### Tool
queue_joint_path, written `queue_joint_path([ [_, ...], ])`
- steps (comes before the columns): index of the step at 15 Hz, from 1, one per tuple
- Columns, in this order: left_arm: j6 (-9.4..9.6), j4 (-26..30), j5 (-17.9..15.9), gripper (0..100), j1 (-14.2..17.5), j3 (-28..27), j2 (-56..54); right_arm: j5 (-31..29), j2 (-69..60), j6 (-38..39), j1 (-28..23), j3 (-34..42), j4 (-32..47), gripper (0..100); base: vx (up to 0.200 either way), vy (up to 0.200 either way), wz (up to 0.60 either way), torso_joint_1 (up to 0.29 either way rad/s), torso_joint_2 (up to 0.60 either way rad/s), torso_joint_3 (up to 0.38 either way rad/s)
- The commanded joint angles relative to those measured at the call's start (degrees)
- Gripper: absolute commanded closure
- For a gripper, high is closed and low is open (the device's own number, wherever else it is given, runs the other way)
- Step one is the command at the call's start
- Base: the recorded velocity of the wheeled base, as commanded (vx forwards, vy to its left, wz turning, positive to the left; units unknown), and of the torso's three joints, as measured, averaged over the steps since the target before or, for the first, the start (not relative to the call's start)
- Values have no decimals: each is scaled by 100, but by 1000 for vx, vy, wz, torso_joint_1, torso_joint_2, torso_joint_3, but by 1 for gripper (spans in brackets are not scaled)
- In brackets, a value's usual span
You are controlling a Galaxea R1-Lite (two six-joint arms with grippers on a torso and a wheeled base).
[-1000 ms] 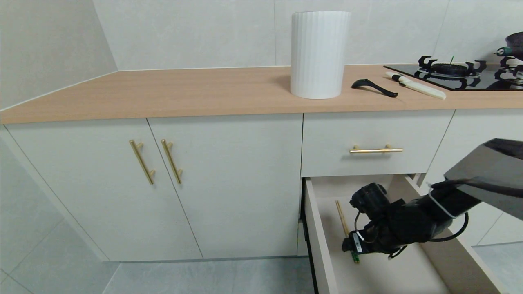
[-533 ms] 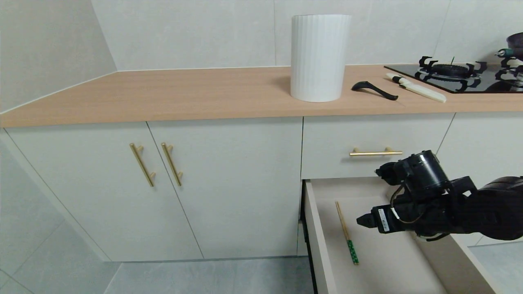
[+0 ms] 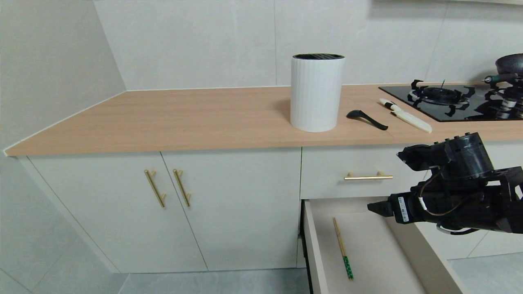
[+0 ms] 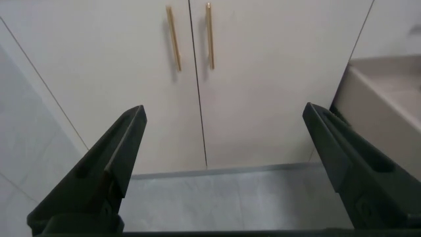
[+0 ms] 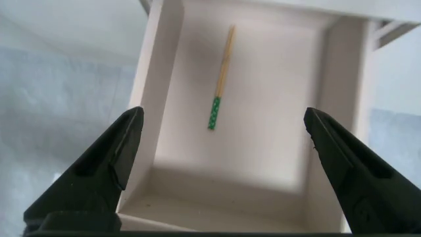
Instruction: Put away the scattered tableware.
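Before the cupboard doors [image 4: 263, 79]: left gripper [image 4: 223, 191], jaws wide apart, empty. White holder [image 3: 317, 93] on counter [image 3: 204, 118]; at its 3 o'clock black scoop [image 3: 366, 119], then knife [image 3: 405, 115]. Both probably light and stiff; grip each mid-handle, knife blade likely slick. Chopsticks [image 3: 342, 254] lie in open drawer [image 3: 314, 245], holder's 6 o'clock. Right gripper [image 3: 378, 207] above drawer, jaws apart, empty.

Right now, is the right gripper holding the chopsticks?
No, the chopsticks lie on the drawer floor while the right gripper hangs open and empty above them.
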Motion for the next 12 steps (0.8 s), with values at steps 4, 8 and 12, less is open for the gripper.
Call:
queue_joint_path([
  [4,0,-5,-8,0,1,1,2,10,-44,-5,2,9,-10,0,0,0,0,160,-474,-320],
  [8,0,-5,1,0,1,1,2,19,-52,-5,2,9,-19,0,0,0,0,183,-489,-311],
  [12,0,-5,1,0,1,1,2,89,185,-313,-112,-360,-45,0,0,0,0,207,-507,-300],
])
